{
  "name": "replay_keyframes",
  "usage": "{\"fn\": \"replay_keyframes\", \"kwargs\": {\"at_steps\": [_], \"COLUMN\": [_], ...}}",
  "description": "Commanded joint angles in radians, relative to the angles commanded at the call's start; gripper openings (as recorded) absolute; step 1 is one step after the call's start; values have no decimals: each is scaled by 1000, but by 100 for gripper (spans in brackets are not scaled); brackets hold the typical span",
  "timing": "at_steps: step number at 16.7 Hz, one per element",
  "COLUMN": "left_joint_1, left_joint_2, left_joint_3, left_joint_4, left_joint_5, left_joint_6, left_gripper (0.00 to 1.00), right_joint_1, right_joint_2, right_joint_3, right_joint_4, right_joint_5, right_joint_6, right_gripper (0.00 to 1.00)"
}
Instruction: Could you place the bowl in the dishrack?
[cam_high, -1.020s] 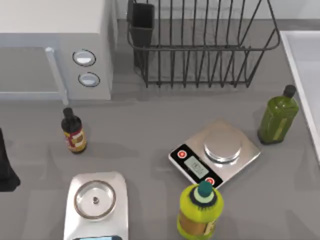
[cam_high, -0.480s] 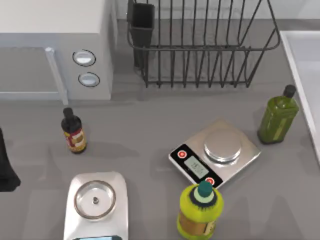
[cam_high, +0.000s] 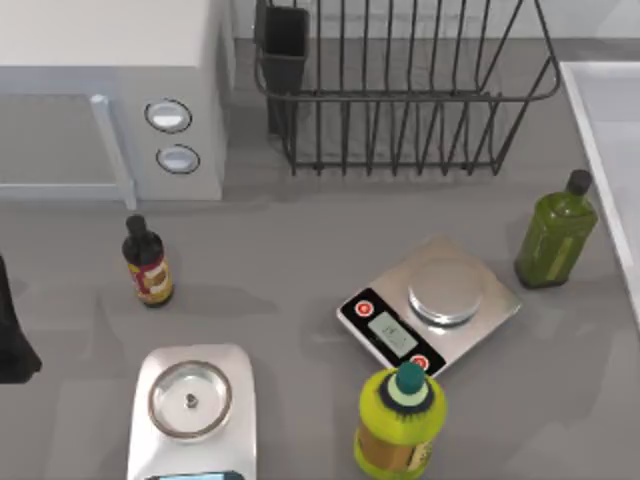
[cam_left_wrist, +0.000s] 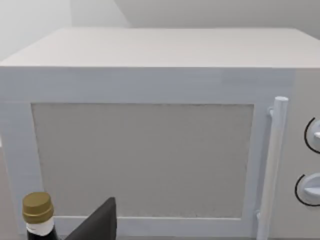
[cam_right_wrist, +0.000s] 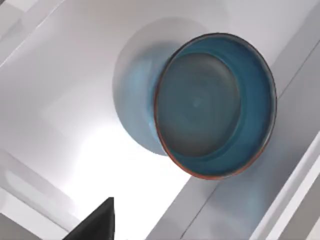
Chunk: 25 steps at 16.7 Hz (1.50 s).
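Nothing of the task has been done, as judged from the layout: the dishrack (cam_high: 400, 90) stands without the bowl in it, and lifting and carrying remain. The left arm (cam_high: 12, 330) is parked at the table's left edge, before the microwave (cam_left_wrist: 150, 130) and a small brown bottle (cam_left_wrist: 37, 215); its finger state cannot be told. In the right wrist view the bowl (cam_right_wrist: 215, 105), blue-glazed with a brownish rim, lies ungripped in a white basin (cam_right_wrist: 75, 125) directly below that camera. Whether the right gripper is spread cannot be told.
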Motion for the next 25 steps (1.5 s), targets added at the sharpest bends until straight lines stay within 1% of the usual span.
{"fn": "replay_keyframes", "kwargs": {"at_steps": [5,8,10,18,20,25], "left_joint_1": [0,0,0,0,0,0], "left_joint_2": [0,0,0,0,0,0], "left_joint_3": [0,0,0,0,0,0], "left_joint_4": [0,0,0,0,0,0], "left_joint_5": [0,0,0,0,0,0], "left_joint_6": [0,0,0,0,0,0], "left_gripper": [100,100,100,100,100,100], "right_joint_1": [-66,-92,-102,-101,-103,-104], "right_joint_2": [463,637,700,729,759,866], "right_joint_3": [326,454,503,507,480,389], "right_joint_4": [-208,-291,-322,-314,-259,-51], "right_joint_5": [1,1,1,1,1,2], "right_joint_6": [-297,-414,-459,-472,-470,-470], "right_gripper": [100,100,100,100,100,100]}}
